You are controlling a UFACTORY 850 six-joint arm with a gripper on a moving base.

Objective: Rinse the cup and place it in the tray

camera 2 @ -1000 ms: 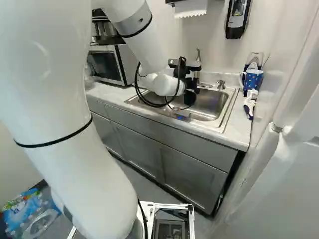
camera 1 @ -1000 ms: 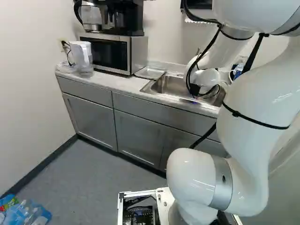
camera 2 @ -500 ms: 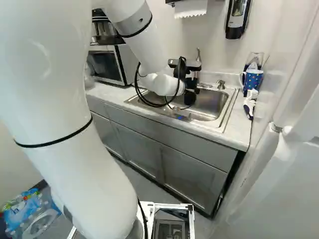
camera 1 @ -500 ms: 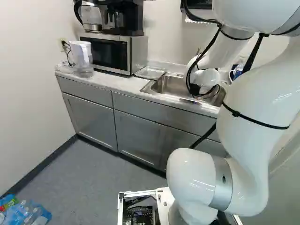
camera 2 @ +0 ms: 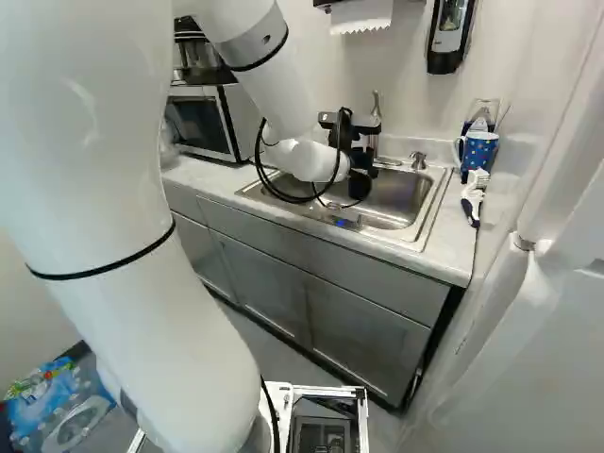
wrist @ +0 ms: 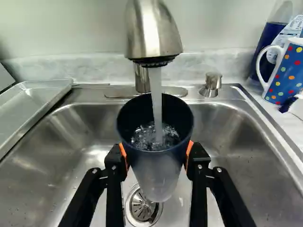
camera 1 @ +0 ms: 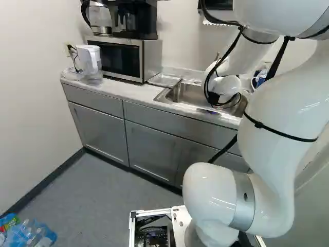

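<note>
Over the sink, the gripper hangs at the arm's end in the right base view. In the wrist view the gripper is shut on a dark blue cup, an orange pad against each side. The cup is upright with its mouth up, and water from the faucet runs into it and churns inside. A metal tray lies on the counter beside the sink; the left base view shows the tray between microwave and sink.
Right of the sink stand a dotted mug and a white-headed brush. A soap dispenser hangs on the wall above. The microwave and a white pitcher stand on the counter. The drain lies below the cup.
</note>
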